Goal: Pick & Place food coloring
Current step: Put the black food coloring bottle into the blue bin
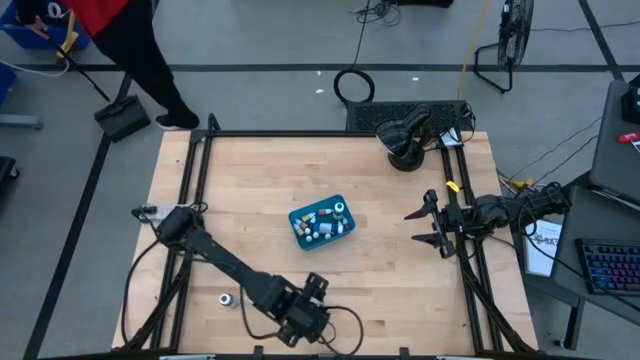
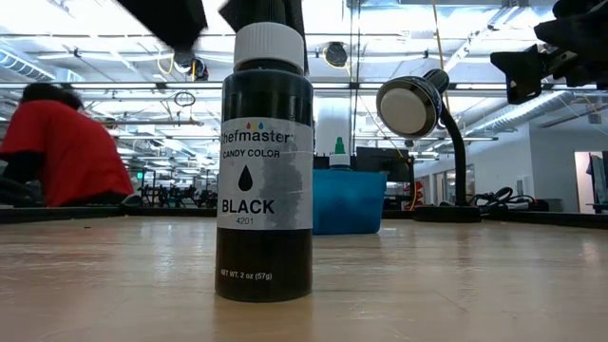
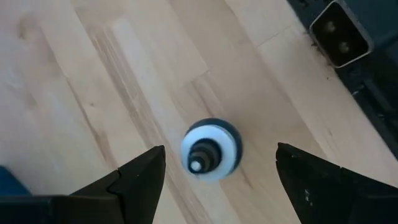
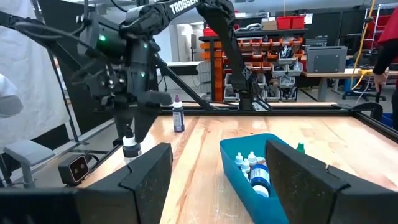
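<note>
A dark "BLACK" food coloring bottle (image 2: 265, 180) with a white cap stands upright on the wood near the table's near edge. My left gripper (image 3: 219, 154) (image 1: 314, 290) is open above it and looks straight down on the cap (image 3: 210, 149), a finger on either side, well apart from it. A teal tray (image 1: 300, 236) at the table's middle holds several small bottles (image 4: 254, 167). One more small bottle (image 1: 227, 298) (image 4: 178, 117) stands alone near the near left corner. My right gripper (image 1: 428, 226) waits open at the table's right side, facing the tray.
A black desk lamp (image 1: 405, 140) (image 2: 410, 106) stands at the far right corner. Black frame rails (image 1: 200, 150) run along the table's sides. A small camera box (image 3: 339, 30) sits at the near edge beside the black bottle. A person in red (image 2: 66, 147) is beyond the far left corner.
</note>
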Motion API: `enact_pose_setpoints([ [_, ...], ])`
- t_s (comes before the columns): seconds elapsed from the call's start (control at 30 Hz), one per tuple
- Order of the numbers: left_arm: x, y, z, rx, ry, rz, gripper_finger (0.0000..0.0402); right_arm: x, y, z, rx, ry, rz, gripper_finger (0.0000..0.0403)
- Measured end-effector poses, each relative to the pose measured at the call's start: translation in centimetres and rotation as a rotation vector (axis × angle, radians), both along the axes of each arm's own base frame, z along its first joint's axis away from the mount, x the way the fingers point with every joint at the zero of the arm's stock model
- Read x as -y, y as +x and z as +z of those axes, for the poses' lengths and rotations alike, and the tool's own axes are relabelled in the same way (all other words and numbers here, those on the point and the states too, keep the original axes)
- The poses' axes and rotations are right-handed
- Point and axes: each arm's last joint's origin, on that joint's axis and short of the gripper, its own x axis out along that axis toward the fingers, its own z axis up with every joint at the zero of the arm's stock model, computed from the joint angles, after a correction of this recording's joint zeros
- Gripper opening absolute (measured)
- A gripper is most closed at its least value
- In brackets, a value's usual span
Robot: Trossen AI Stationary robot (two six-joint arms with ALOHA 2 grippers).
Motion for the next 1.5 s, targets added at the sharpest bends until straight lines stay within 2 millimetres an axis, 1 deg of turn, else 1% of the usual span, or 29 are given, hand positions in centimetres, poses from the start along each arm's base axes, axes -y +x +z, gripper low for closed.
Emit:
enact_pose_setpoints([
  [0.27, -1.4, 1.7, -2.9, -0.075, -0.013, 0.051, 0.0301, 0.0, 0.0, 0.0, 0.0, 0.0, 0.0, 0.0246],
  [0.4, -1.9, 2.1, -3.7, -0.108, -0.018, 0.058, 0.0301, 0.0, 0.0, 0.0, 0.0, 0.0, 0.0, 0.0243],
  [0.7, -2.2, 2.5, -3.7, -0.1, -0.041, 0.072, 0.0301, 0.0, 0.0, 0.0, -0.003, -0.001, 0.0, 0.0247],
  [0.87, -2.0, 2.5, -3.7, -0.114, -0.101, 0.064, 0.0301, 0.0, 0.0, 0.0, -0.003, -0.001, 0.0, 0.0243],
  [1.2, -2.0, 2.6, -3.6, -0.11, -0.108, 0.068, 0.0298, 0.0, 0.0, 0.0, -0.003, -0.001, 0.0, 0.0246],
  [1.33, -1.9, 2.7, -3.6, -0.101, -0.111, 0.064, 0.0275, 0.0, 0.0, 0.0, -0.003, -0.001, -0.001, 0.0243],
  [1.5, -1.9, 2.7, -3.6, -0.097, -0.113, 0.064, 0.0216, 0.0, 0.0, 0.0, -0.003, -0.001, 0.0, 0.0244],
])
